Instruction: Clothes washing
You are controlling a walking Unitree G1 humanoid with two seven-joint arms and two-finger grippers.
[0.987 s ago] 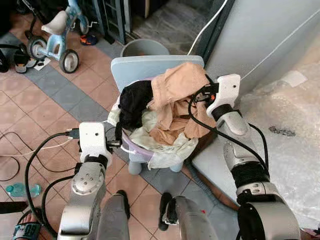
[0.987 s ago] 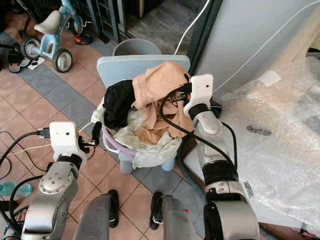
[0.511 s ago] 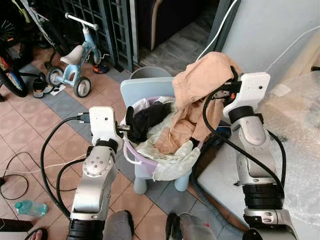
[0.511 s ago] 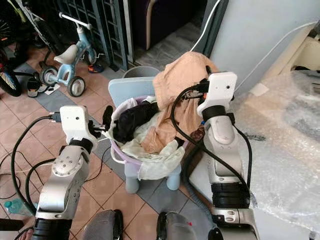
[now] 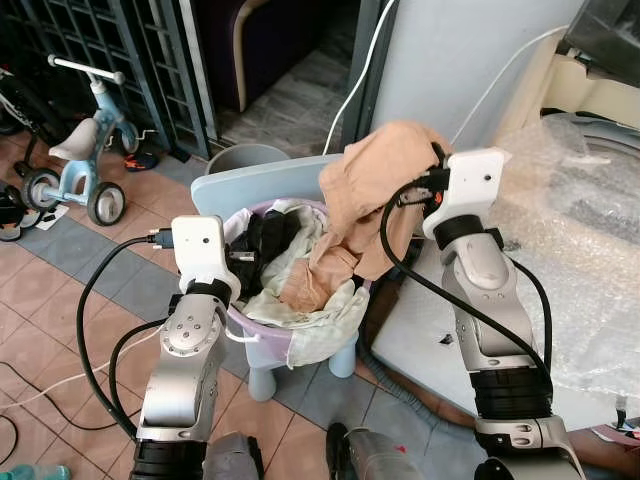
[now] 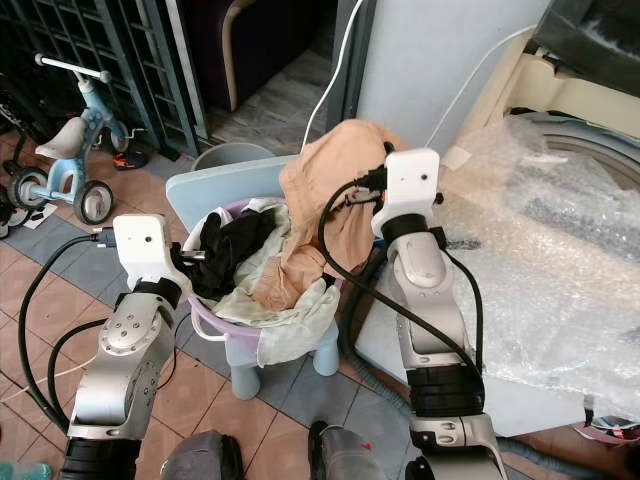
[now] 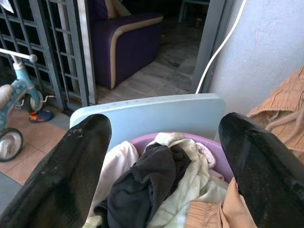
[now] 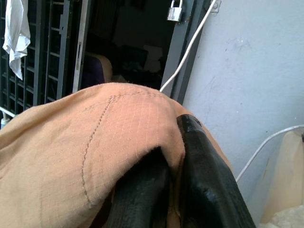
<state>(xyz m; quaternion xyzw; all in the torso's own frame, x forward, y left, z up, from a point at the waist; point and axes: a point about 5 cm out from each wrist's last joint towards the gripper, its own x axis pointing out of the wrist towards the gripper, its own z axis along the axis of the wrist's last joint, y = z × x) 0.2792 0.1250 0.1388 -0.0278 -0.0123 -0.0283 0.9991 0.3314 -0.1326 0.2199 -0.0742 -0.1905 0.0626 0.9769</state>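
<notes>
A purple laundry basket full of clothes stands on a pale blue child's chair. My right gripper is shut on a tan garment and holds it above the basket, its lower end still hanging into the pile. In the right wrist view the tan cloth drapes over the closed fingers. My left gripper stands open at the basket's near left rim, beside a black garment and pale cloth. The washing machine, under bubble wrap, is at the right.
A grey bucket stands behind the chair. A blue tricycle is at the far left by a metal gate. A white cable runs down the grey wall. Black cables lie on the tiled floor.
The camera has shifted, bringing the washing machine into view at the right. My right gripper still holds the tan garment raised over the basket. My left gripper stays open at the basket's rim.
</notes>
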